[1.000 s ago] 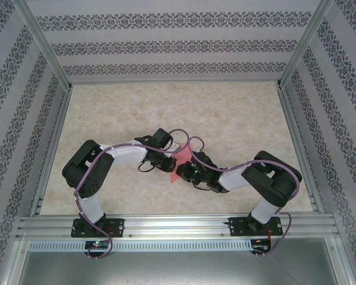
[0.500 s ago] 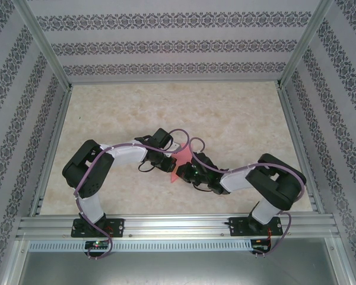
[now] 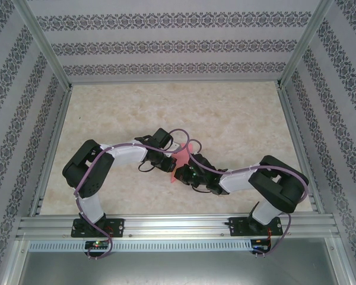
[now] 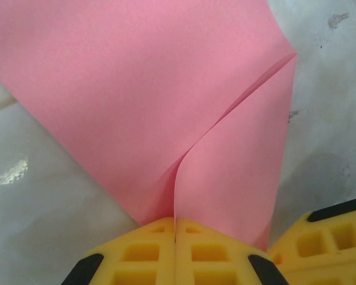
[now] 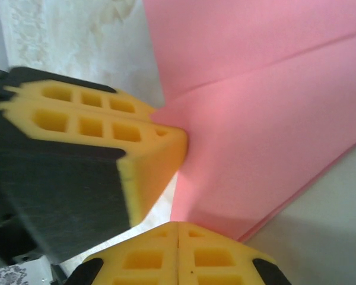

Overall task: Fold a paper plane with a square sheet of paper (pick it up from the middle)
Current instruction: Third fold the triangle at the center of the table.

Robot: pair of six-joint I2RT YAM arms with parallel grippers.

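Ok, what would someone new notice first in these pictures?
The pink square sheet of paper, creased into a fold, stands out mid-table against the pale table. The left gripper and right gripper, both with yellow fingers, are shut on it, close together. Patterned walls ring the scene.

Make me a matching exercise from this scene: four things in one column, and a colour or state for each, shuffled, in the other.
Things: 1 paper; 2 left tool; 3 cable; 4 table.
Descriptions: a purple; b pale and marbled; c pink and creased; d shut on the paper.
Pairs: 1-c; 2-d; 3-a; 4-b.
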